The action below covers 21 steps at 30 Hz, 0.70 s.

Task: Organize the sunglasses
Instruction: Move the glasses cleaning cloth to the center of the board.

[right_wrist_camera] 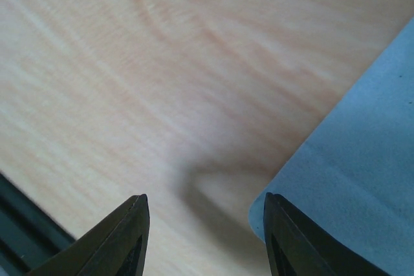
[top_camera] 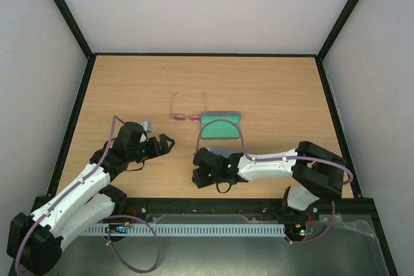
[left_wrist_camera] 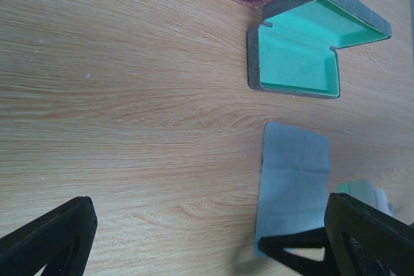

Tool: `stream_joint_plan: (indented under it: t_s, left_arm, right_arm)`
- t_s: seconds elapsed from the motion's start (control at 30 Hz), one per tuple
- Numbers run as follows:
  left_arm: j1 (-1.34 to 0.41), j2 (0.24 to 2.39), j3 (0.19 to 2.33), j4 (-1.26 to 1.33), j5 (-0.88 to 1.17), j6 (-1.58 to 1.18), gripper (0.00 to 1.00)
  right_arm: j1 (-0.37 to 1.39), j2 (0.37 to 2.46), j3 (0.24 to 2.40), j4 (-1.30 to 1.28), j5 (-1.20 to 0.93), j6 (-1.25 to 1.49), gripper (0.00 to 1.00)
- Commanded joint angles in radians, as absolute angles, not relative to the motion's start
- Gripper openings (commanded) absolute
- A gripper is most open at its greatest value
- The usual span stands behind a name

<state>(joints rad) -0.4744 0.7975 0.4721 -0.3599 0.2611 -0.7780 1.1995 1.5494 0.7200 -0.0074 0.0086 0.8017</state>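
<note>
Near the middle of the tabletop [top_camera: 272, 88], a little toward its far edge, the sunglasses [top_camera: 186, 117] are laid on the wood with the lenses facing the near edge and the thin pink-red temple arms unfolded toward the far edge; they are touched by neither gripper. Just beside them, on the side of the right edge, the grey-blue case [top_camera: 220, 127] is seen lying open with its green lining turned up; whether the frame touches the case cannot be told. Between the case and the near edge, the light-blue cloth [left_wrist_camera: 294, 172] is spread flat. The left gripper [top_camera: 167, 143] is held low over bare wood on the left-edge side of the cloth; its jaws are spread wide apart, and in the left wrist view one finger [left_wrist_camera: 362, 237] is seen in front of a corner of the cloth. The right gripper [top_camera: 196, 169] is reached in from the right edge and held close above the tabletop; its jaws are parted with wood between them, and a corner of the cloth is seen just beside one fingertip [right_wrist_camera: 284, 237]; whether the cloth is touched cannot be told.
</note>
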Motion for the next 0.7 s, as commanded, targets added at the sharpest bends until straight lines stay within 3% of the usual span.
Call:
stream_joint_plan:
  t_s: [0.0, 0.23, 0.4, 0.5, 0.67]
  left_arm:
    - [-0.468, 0.776, 0.490, -0.399, 0.250, -0.787, 0.99]
    - [-0.468, 0.776, 0.484, -0.396, 0.244, -0.789, 0.99]
    - [-0.468, 0.790, 0.486, -0.372, 0.258, -0.767, 0.99]
    - [-0.469, 0.825, 0.488, -0.352, 0.274, -0.749, 0.99]
    - [-0.488, 0.908, 0.489, -0.301, 0.290, -0.740, 0.99]
  right_arm:
    - [1.286, 1.613, 0.728, -0.057, -0.010, 0.855, 0.49]
    - [1.359, 1.597, 0.756, -0.069, 0.022, 0.901, 0.50]
    - [1.354, 1.447, 0.825, -0.191, 0.169, 0.894, 0.59]
    - [1.297, 1.350, 0.844, -0.270, 0.212, 0.879, 0.60]
    - [1.075, 1.217, 0.770, -0.337, 0.177, 0.838, 0.54]
